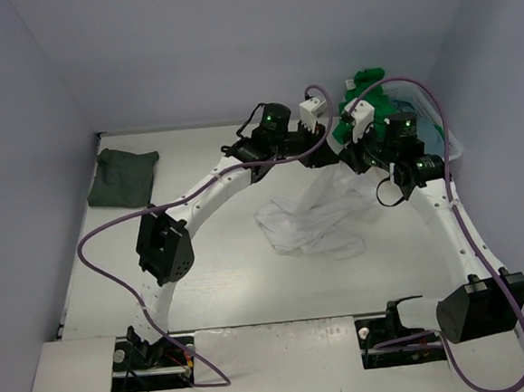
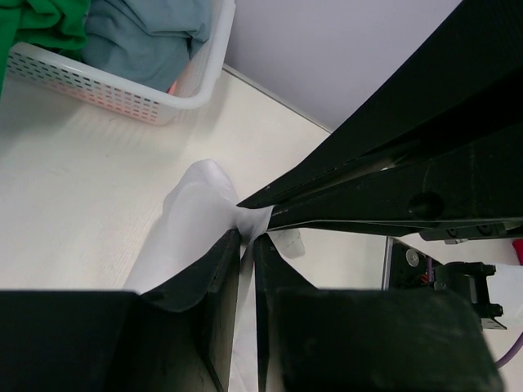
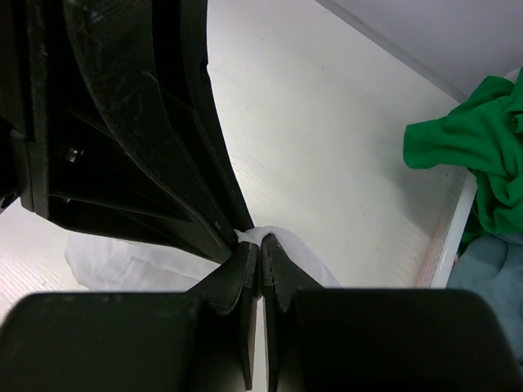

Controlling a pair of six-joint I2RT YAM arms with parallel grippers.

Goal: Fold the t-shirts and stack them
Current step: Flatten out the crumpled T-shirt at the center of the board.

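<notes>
A white t-shirt (image 1: 311, 224) hangs from both grippers and trails down in a crumpled heap on the table. My left gripper (image 2: 248, 237) is shut on a pinch of its white cloth (image 2: 192, 220). My right gripper (image 3: 260, 243) is shut on the same bunch (image 3: 306, 261), tip to tip with the left one. In the top view the two meet above the table's back right, left gripper (image 1: 329, 150) beside right gripper (image 1: 351, 154). A dark grey t-shirt (image 1: 124, 177) lies folded at the back left. A green t-shirt (image 3: 474, 147) and a blue-grey t-shirt (image 2: 147, 33) lie in the basket.
The white slotted basket (image 2: 122, 96) stands at the table's back right corner, close behind the grippers, its rim (image 3: 445, 241) just right of the right gripper. Walls close in the table at the back and on both sides. Purple cables loop off both arms.
</notes>
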